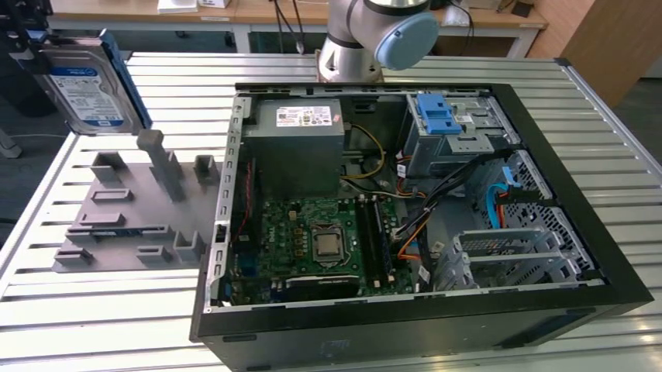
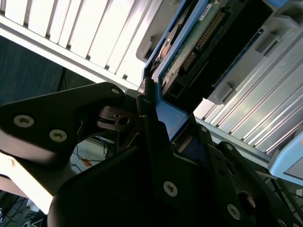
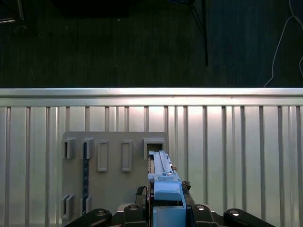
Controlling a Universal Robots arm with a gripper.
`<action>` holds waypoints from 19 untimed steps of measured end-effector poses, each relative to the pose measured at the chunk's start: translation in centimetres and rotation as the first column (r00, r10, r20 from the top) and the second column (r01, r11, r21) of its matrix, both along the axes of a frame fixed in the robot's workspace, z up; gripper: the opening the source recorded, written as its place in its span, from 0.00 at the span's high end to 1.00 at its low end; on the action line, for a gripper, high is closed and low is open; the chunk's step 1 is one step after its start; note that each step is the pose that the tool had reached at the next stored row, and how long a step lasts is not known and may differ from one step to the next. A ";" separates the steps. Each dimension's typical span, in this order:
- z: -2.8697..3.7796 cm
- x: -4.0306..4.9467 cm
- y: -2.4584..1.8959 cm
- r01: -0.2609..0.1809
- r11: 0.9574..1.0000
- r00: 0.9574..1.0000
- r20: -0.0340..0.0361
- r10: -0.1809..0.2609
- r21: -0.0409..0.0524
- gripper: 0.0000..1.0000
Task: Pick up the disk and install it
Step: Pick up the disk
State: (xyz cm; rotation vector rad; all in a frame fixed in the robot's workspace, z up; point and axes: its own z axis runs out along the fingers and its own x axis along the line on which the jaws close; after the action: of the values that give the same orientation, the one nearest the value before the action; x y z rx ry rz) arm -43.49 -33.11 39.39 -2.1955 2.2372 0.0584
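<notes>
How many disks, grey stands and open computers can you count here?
disk: 1
grey stand: 1
open computer: 1
Total: 3

Slatted metal tabletop (image 3: 236, 142) beneath the end effector (image 3: 168, 213); past its edge, dark floor (image 3: 118, 42), perhaps carpet; wooden desks (image 1: 269, 9) beyond.

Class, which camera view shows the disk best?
The exterior view: the disk is upright with its labelled face visible. In the first wrist view the disk is edge-on along its blue rail; the second wrist view shows part of its circuit-board side.
</notes>
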 end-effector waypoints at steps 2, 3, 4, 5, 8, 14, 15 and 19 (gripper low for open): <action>0.14 0.00 0.00 0.000 1.000 1.000 0.000 0.000 0.000 0.64; 0.21 0.00 0.00 0.000 1.000 1.000 0.000 0.000 0.000 0.64; 0.28 0.00 0.00 0.000 1.000 1.000 0.000 0.000 0.000 0.64; 0.35 0.00 0.00 0.000 1.000 1.000 0.000 0.000 0.000 0.64; 0.53 0.00 0.00 0.000 1.000 1.000 0.000 0.000 0.000 0.64; 0.89 0.00 0.00 0.000 1.000 1.000 0.000 0.000 0.000 0.64; 0.95 0.00 0.00 0.000 1.000 1.000 0.000 0.000 0.000 0.64; 1.19 0.00 0.00 0.000 1.000 1.000 0.000 0.000 0.000 0.64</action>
State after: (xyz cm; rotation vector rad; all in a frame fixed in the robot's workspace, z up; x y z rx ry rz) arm -43.49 -33.11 40.58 -2.1956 2.2372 0.0584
